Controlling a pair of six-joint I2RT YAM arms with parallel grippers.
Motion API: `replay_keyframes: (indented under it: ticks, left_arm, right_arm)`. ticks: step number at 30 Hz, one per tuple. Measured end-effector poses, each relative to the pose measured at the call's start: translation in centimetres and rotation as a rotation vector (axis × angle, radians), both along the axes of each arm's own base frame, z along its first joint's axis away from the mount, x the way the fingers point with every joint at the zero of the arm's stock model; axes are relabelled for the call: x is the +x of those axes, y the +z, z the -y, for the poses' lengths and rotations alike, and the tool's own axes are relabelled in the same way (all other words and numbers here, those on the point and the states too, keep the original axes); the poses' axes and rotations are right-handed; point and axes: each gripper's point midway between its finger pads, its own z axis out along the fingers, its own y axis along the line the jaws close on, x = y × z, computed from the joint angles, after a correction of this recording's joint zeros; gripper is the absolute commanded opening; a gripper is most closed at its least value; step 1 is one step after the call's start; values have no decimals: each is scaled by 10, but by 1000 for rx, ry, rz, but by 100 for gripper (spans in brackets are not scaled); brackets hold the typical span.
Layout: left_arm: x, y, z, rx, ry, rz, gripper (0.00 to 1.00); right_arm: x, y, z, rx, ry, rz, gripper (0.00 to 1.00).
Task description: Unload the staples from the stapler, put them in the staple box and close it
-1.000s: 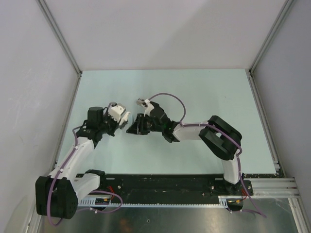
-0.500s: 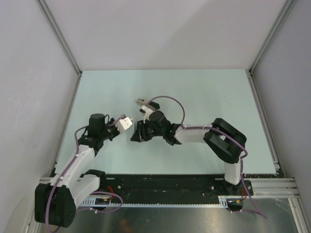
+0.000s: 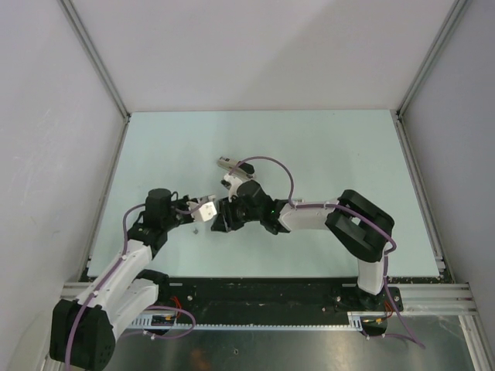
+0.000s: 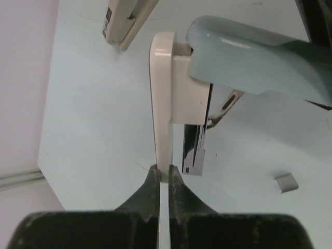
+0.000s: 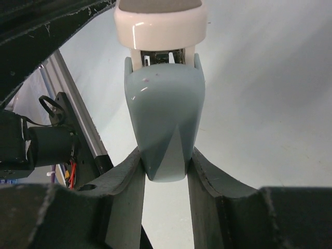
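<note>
The stapler (image 4: 171, 98) is cream with a glossy pale blue-grey body. The left gripper (image 4: 163, 176) and right gripper (image 5: 165, 168) are black. The table (image 3: 325, 147) is pale mint, the cables (image 3: 267, 159) purple, the walls (image 3: 255, 46) light grey.

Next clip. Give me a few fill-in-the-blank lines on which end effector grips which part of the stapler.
1. The left end effector pinches the thin edge of the stapler's ____-coloured arm.
2. The right end effector is shut on its pale ____ body.
3. The stapler is held by ____ end effectors at once.
Missing words: cream; blue; both.
</note>
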Motion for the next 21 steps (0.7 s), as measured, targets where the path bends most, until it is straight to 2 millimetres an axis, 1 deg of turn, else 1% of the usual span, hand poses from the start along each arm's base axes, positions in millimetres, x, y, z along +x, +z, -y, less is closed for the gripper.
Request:
replay_keyframes:
  ticks: [1, 3, 5, 7, 11, 13, 14, 16, 17, 18, 19, 21]
  left_arm:
    - [0, 0, 0, -6, 4, -1, 7]
    - [-1, 0, 1, -28, 19, -16, 19]
    - [-4, 0, 4, -71, 40, -64, 28]
    - [-10, 4, 13, -136, 45, -134, 31]
    - [-22, 19, 39, -277, 20, -248, 33]
    - [-31, 23, 50, -340, 10, -302, 38]
    - [-34, 23, 53, -363, 14, -325, 45]
    - [-44, 22, 59, -412, 16, -386, 68]
    - [-48, 21, 62, -429, 16, -413, 76]
    - [-54, 21, 65, -453, 25, -451, 81]
    - [-57, 21, 66, -476, 46, -486, 84]
    - [-55, 32, 68, -527, 104, -539, 88]
  right_arm:
    - [0, 1, 0, 2, -2, 1, 13]
    - [2, 3, 0, 7, -10, 0, 13]
    - [5, 8, -1, 24, -24, -1, 13]
    - [13, 19, -2, 57, -57, 7, 13]
    - [33, 43, -1, 126, -128, 21, 15]
    - [41, 53, 1, 155, -154, 24, 15]
    - [43, 54, 3, 159, -162, 18, 15]
    - [48, 56, 4, 167, -181, 16, 15]
    - [51, 56, 5, 168, -189, 12, 15]
    - [53, 57, 6, 168, -195, 12, 15]
    - [54, 55, 8, 162, -201, 10, 15]
    - [54, 51, 10, 135, -210, 3, 15]
